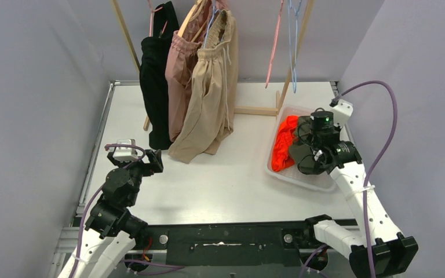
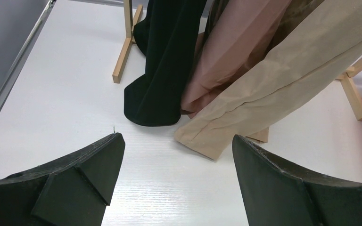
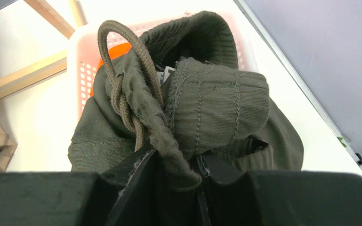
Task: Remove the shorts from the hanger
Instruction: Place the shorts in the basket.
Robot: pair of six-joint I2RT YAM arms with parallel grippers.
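1. Nearest you on the left, your left gripper (image 2: 176,142) hangs low over the white table (image 1: 220,185), its two dark fingers spread wide with nothing between them. It faces the hems of the hanging clothes.
2. On the right, your right gripper (image 3: 179,165) is clamped on the gathered waistband of the olive green shorts (image 3: 217,108). The brown drawstring (image 3: 118,61) loops up beside the pinched fabric.
3. Those olive shorts are bunched over the pale pink perforated basket (image 3: 82,66), which sits on the table's right side. Whether they touch the basket you cannot tell.
4. The orange shorts (image 1: 283,145) lie crumpled inside the basket, along its left wall.
5. Farther back on the left of the wooden rack (image 1: 255,110), the beige shorts (image 1: 211,98) hang in front, their legs reaching the table.
6. Just behind them hang the dusty pink shorts (image 1: 179,87), and a black garment (image 1: 156,87) hangs to their left.
7. At the rack's far right, a pink and a blue hanger (image 1: 292,35) dangle bare, above and behind the basket.
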